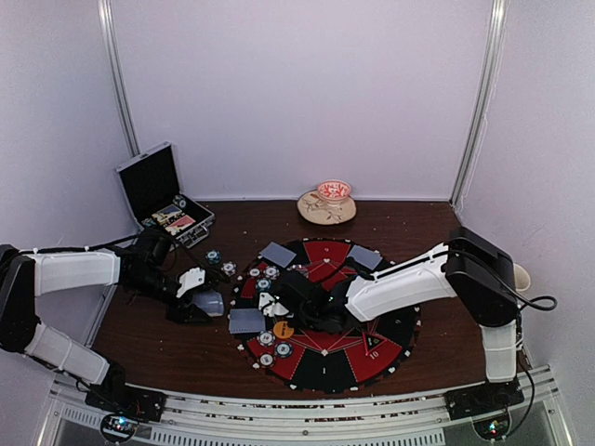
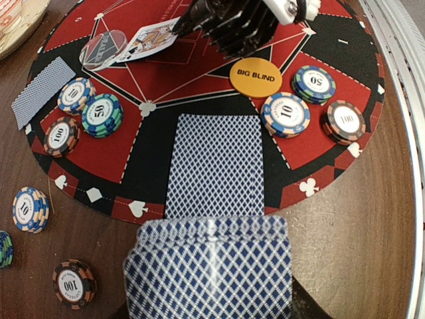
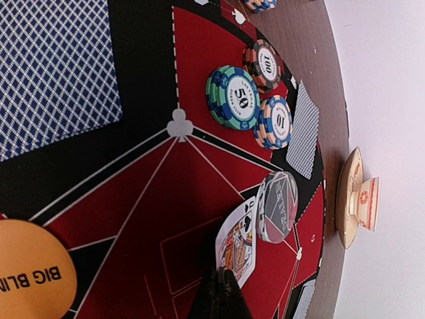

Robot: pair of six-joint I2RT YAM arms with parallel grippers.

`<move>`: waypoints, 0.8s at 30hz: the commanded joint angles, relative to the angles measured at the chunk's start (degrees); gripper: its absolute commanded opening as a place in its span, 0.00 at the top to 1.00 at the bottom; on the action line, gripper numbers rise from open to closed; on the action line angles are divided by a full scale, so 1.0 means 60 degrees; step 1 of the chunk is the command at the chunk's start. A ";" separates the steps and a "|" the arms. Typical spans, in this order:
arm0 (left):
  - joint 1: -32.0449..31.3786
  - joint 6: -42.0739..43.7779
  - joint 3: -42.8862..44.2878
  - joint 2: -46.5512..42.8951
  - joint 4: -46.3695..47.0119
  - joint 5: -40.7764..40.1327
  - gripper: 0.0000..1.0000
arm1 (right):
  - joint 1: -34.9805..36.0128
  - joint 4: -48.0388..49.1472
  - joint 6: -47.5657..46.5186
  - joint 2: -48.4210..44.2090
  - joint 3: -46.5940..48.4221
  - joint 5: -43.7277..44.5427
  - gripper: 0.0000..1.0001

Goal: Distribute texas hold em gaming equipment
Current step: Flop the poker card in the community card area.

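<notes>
1. Both arms deal: the left gripper point(image 1: 200, 299), jaws part-closed, clamps the card deck point(image 2: 209, 272) just beside the mat point(image 1: 372, 358), ready for dealing.
2. Fully closed, the right gripper point(image 3: 216, 282) seemingly presses a face-up card point(image 3: 238, 244) at mat centre.

Looks like a robot lab booth tbh: plain white panel walls point(image 1: 307, 93), aluminium corner posts point(image 1: 119, 74), two arms point(image 1: 400, 283) bolted to a metal rail point(image 1: 307, 413) along a brown counter point(image 1: 177, 358).

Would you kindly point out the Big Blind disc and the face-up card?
Big Blind disc point(image 2: 255, 78), left wrist view, centre of its orange face.
Face-up card point(image 3: 237, 242), right wrist view, its printed picture.
</notes>
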 commanded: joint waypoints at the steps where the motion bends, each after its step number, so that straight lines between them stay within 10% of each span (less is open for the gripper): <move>1: 0.0034 0.0049 0.0032 0.0019 0.0207 0.0161 0.48 | -0.0053 0.0289 -0.0055 0.0184 0.0110 -0.0197 1.00; 24: 0.0036 0.0046 0.0043 0.0035 0.0200 0.0170 0.48 | 0.0379 -0.0172 0.0294 -0.0231 -0.0320 -0.0238 1.00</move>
